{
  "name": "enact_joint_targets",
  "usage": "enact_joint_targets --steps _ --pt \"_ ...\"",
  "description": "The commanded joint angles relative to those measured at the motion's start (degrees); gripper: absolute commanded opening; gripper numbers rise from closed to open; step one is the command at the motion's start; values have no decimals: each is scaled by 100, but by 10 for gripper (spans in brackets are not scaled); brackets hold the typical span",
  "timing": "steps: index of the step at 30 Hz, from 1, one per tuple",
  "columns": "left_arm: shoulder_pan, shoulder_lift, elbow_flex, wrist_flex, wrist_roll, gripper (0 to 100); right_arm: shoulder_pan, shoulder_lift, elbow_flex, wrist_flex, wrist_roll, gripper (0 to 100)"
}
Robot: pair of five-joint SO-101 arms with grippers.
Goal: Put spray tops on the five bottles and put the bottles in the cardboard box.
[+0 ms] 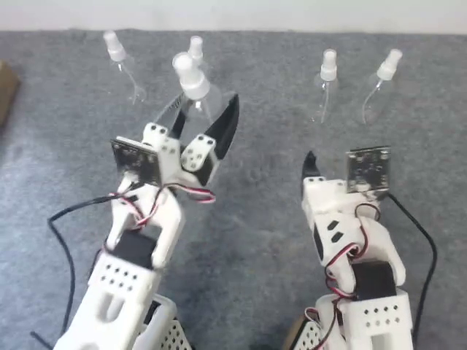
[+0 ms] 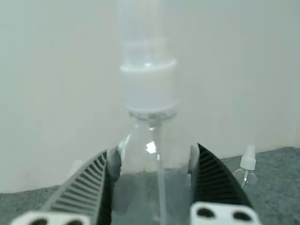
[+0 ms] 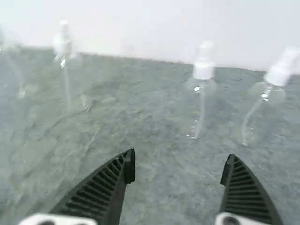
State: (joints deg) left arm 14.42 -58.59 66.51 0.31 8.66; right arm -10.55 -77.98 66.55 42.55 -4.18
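- Left gripper [image 1: 198, 117] is clenched around the body of a clear bottle [image 1: 191, 82], spray top on.
- Right gripper [image 3: 177, 164] hangs released, jaws spread, low over the grey tabletop [image 1: 255, 219].
- Four more capped bottles stand at the back: two on the left [image 1: 117, 55], two on the right [image 1: 327, 73].
- Judgement: capping looks finished on all five.
- Boxing is left to do. The brown edge [image 1: 4, 91] at far left is probably the cardboard box, well apart from the bottles.
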Motion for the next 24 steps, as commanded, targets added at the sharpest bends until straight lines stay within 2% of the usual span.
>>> enact_joint_targets --steps 1,6,12,19,24 --pt "158 571 -127 -1336 79 13 400 -136 -70 -268 -448 274" --pt "352 1837 -198 -2321 79 15 602 -136 -88 -295 -475 274" --pt "299 3886 -1138 -3042 88 13 822 -136 -105 -303 -484 274" --pt "299 5864 -2035 -4413 79 13 1024 -136 -176 -268 -492 274" --pt "299 7059 -2809 -4800 79 13 1191 -136 -193 -277 -492 274"
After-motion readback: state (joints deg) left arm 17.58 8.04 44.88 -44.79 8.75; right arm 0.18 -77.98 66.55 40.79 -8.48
